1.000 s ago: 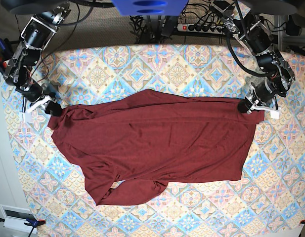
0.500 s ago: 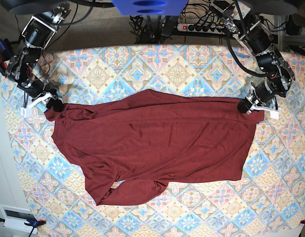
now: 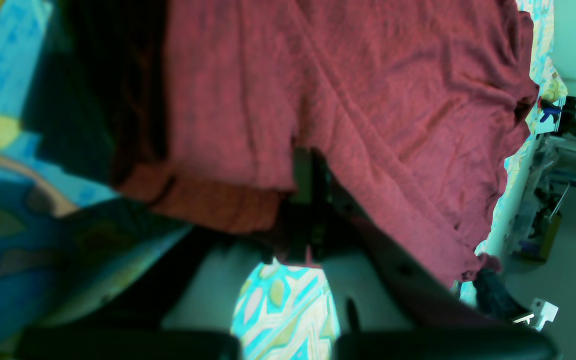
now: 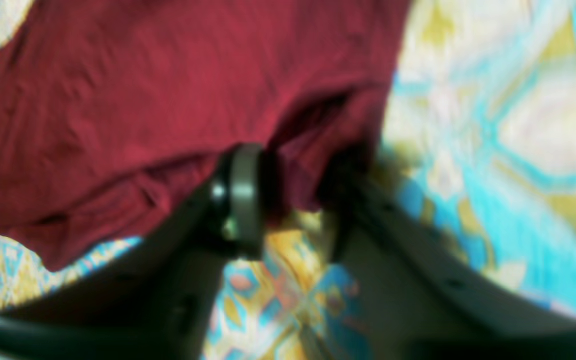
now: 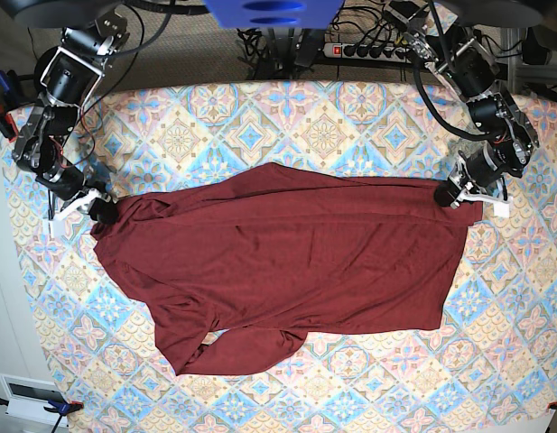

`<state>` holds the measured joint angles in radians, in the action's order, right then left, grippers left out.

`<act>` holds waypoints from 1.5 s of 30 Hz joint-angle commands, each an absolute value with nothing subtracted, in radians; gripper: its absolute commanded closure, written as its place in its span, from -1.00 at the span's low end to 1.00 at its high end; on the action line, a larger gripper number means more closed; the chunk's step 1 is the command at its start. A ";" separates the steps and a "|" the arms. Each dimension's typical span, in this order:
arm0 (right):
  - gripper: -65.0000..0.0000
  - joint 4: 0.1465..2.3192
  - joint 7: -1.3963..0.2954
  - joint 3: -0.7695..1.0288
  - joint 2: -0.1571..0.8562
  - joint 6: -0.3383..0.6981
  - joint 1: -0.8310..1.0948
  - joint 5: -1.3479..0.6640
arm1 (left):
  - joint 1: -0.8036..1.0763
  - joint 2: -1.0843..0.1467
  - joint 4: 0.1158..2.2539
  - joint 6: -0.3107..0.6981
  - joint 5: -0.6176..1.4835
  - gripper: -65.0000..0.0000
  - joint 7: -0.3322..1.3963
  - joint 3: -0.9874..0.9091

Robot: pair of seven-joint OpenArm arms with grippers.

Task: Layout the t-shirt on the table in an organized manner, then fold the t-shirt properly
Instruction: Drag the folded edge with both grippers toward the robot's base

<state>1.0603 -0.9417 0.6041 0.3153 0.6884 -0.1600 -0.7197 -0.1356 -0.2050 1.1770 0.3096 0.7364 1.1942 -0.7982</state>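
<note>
The dark red t-shirt (image 5: 287,262) lies spread across the table (image 5: 323,126), with one sleeve folded under at the front. My left gripper (image 5: 451,193) is at the shirt's right corner. In the left wrist view it (image 3: 313,210) is shut on the fabric's edge (image 3: 368,100). My right gripper (image 5: 99,209) is at the shirt's left corner. In the right wrist view its jaws (image 4: 293,200) stand apart, with a fold of the red fabric (image 4: 143,100) hanging between the two fingers. The patterned cloth (image 4: 493,125) shows below.
A power strip (image 5: 368,50) and cables lie behind the table's far edge. A white box (image 5: 25,392) sits off the front left corner. The floor beyond the table's side edge shows in the left wrist view.
My right gripper has moved a little toward the front, and its jaws have narrowed around the shirt's left corner. That corner has slid back to the right. The left arm has not moved.
</note>
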 commanded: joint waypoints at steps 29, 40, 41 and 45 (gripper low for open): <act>1.00 1.250 -1.027 0.730 0.317 0.698 0.039 -0.840 | 0.010 -0.312 1.194 0.318 0.875 1.00 1.198 -0.805; 1.00 1.276 -1.027 0.731 0.323 0.698 0.206 -0.986 | 0.165 -0.326 1.357 0.317 0.928 1.00 1.227 -0.806; 1.00 1.293 -1.027 0.737 0.323 0.698 0.220 -0.986 | 0.173 -0.326 1.360 0.317 0.932 1.00 1.239 -0.806; 1.00 1.365 -1.046 0.768 0.323 0.698 0.265 -0.987 | 0.219 -0.329 1.365 0.317 0.964 1.00 1.242 -0.808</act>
